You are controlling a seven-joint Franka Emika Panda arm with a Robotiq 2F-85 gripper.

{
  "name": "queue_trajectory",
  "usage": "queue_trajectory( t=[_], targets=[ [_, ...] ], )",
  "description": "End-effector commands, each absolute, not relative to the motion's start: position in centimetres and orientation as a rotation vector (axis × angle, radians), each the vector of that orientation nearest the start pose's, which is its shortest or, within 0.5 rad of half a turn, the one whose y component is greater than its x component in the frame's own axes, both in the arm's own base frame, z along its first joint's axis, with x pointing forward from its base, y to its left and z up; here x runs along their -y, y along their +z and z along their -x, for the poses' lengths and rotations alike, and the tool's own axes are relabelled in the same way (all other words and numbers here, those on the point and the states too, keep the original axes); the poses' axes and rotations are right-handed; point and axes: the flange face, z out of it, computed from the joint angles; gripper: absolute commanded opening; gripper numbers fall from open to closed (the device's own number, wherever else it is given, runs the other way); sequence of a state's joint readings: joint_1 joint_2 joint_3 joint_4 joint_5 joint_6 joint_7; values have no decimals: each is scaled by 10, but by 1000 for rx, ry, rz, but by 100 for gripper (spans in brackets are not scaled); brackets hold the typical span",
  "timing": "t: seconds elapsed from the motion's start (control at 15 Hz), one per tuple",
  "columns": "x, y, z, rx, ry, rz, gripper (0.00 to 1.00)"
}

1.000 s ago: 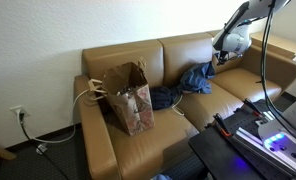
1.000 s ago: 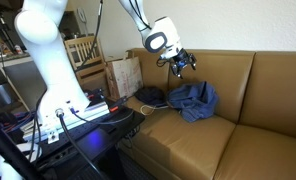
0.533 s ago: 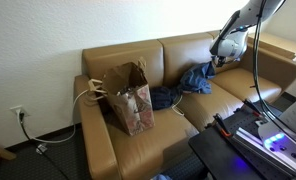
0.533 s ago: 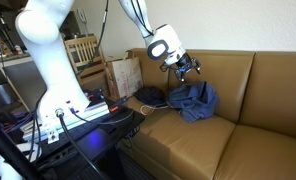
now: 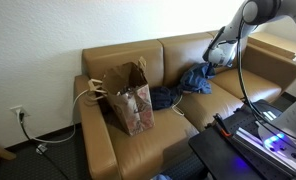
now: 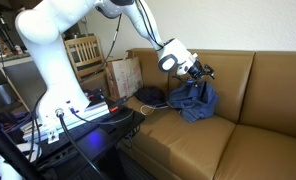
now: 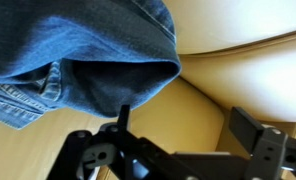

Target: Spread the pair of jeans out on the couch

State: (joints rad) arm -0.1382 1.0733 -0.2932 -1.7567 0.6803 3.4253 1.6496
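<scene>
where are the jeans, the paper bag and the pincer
jeans (image 5: 195,80), in an exterior view, middle of the crumpled denim pile
paper bag (image 5: 131,100), in an exterior view, its front face
pincer (image 6: 201,72), in an exterior view, midway between its fingertips

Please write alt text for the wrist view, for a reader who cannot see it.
Crumpled blue jeans lie on a tan couch and fill the upper left of the picture. The robot's claw shows at the bottom edge, open and holding nothing, close below the edge of the denim.
</scene>
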Motion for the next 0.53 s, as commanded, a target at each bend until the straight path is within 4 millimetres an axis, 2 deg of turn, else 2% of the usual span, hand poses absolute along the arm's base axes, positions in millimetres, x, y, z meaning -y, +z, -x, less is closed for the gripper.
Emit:
queue_trajectory(
  t=[0.0, 0.2, 0.33, 0.4, 0.47],
  targets=[
    [318, 61, -566, -2625, -953, 749, 100],
    [322, 57, -574, -2613, -991, 729, 100],
    [312, 77, -593, -2498, -892, 866, 100],
    [310, 68, -596, -2486, -879, 913, 100],
    [308, 70, -603, -2447, -819, 942, 100]
  ],
)
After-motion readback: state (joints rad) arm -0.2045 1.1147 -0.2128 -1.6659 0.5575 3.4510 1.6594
